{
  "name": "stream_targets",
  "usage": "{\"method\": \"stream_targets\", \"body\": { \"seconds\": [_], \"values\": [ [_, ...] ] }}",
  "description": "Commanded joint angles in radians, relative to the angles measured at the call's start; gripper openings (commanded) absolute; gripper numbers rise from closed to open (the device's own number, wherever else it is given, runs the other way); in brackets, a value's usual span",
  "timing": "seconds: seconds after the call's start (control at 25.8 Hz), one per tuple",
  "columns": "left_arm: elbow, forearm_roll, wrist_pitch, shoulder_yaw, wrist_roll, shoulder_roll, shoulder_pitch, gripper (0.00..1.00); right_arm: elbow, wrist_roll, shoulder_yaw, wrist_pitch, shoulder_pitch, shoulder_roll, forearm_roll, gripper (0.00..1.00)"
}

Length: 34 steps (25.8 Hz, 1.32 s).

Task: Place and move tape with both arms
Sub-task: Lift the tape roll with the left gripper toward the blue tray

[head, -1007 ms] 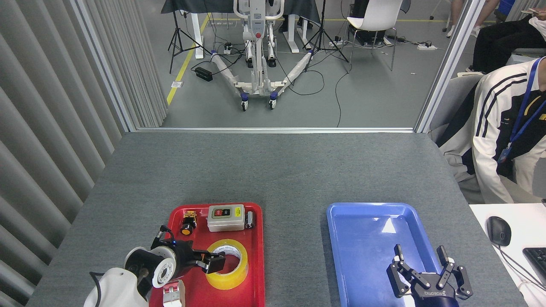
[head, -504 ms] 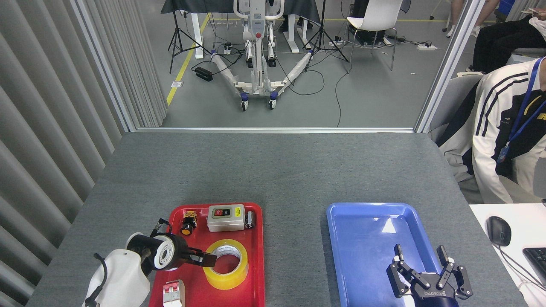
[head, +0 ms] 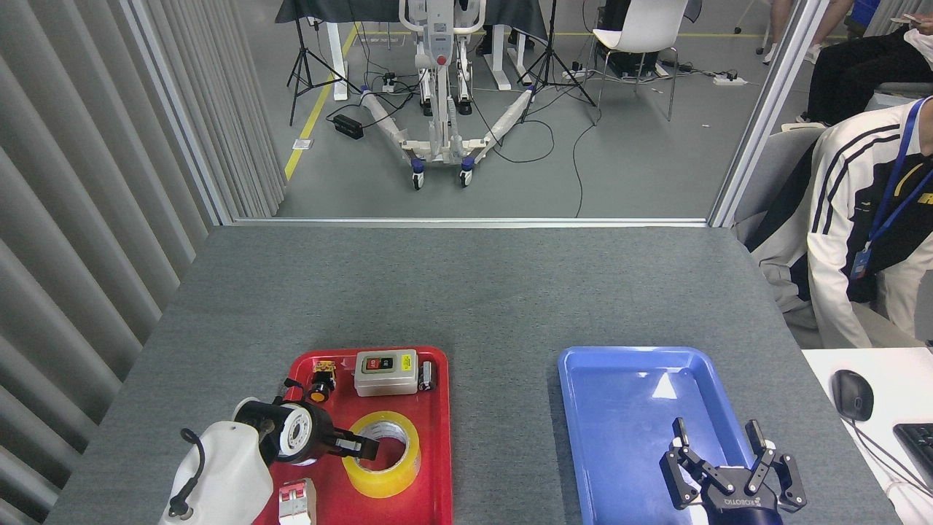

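The tape (head: 393, 470), a wide yellow roll with a white core, lies flat in the near half of the red tray (head: 437, 408). My left gripper (head: 362, 446) comes in from the left and pinches the roll's left wall, with one finger inside the core. The roll rests on the tray. At the lower right, my right gripper (head: 718, 441) is open over the near end of the blue tray (head: 627, 394), its fingers spread with nothing between them.
The red tray also holds a grey switch box (head: 385, 371), a small yellow-tipped button part (head: 321, 383), a black cylinder (head: 427, 375) and a white breaker (head: 295, 503). A person in a white jacket (head: 853, 233) sits at the table's right. A mouse (head: 851, 394) lies on the side desk.
My left wrist has lowered and turned, its fingers have narrowed onto the roll's left wall, and the roll has shifted slightly left. The right arm has not moved.
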Motion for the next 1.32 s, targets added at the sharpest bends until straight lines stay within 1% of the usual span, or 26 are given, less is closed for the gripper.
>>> {"method": "stream_targets", "body": {
  "seconds": [0.0,0.04,0.19,0.27,0.39,0.5,0.62,0.93,0.97,1.05,1.08,1.16,1.28],
  "values": [
    [0.009,0.022,-0.099,0.010,-0.005,-0.003,-0.004,0.09,0.000,0.000,0.000,0.001,0.000,0.001,0.000,1.00],
    [0.011,0.053,-0.167,0.016,-0.005,-0.003,-0.004,0.00,0.000,0.000,0.000,0.001,0.000,0.001,0.002,1.00],
    [0.063,0.168,-0.389,0.096,-0.002,-0.005,-0.008,0.00,0.000,0.000,0.000,0.001,0.000,0.000,0.002,1.00],
    [0.050,0.217,-0.514,0.130,0.008,-0.010,-0.011,0.00,0.000,0.000,0.000,0.001,0.000,0.000,0.002,1.00],
    [-0.014,0.318,-0.741,0.177,0.059,-0.043,-0.013,0.00,0.001,0.000,0.000,0.001,0.000,0.000,0.002,1.00],
    [-0.014,0.337,-0.753,0.203,0.123,-0.102,0.005,0.00,0.001,0.000,0.000,0.001,0.000,0.000,0.002,1.00],
    [-0.011,0.332,-0.753,0.214,0.137,-0.171,0.047,0.00,0.001,0.000,0.000,0.001,0.000,-0.002,0.002,1.00],
    [0.017,0.340,-0.753,0.219,0.136,-0.252,0.068,0.00,0.000,-0.004,0.000,-0.020,0.003,0.001,0.003,1.00],
    [0.017,0.340,-0.753,0.219,0.136,-0.263,0.071,0.00,-0.002,-0.006,-0.002,-0.054,0.005,0.000,0.003,1.00],
    [0.017,0.340,-0.753,0.219,0.136,-0.270,0.073,0.00,-0.006,-0.009,-0.014,-0.180,0.006,-0.007,0.002,1.00],
    [0.017,0.341,-0.753,0.219,0.137,-0.272,0.073,0.00,-0.008,-0.010,-0.021,-0.249,0.009,-0.022,-0.001,1.00],
    [0.017,0.346,-0.753,0.219,0.139,-0.276,0.073,0.00,-0.009,-0.012,-0.071,-0.417,0.018,-0.054,-0.007,1.00],
    [0.017,0.369,-0.753,0.219,0.139,-0.281,0.073,0.00,-0.009,-0.012,-0.121,-0.727,0.040,-0.074,-0.034,1.00]
  ]
}}
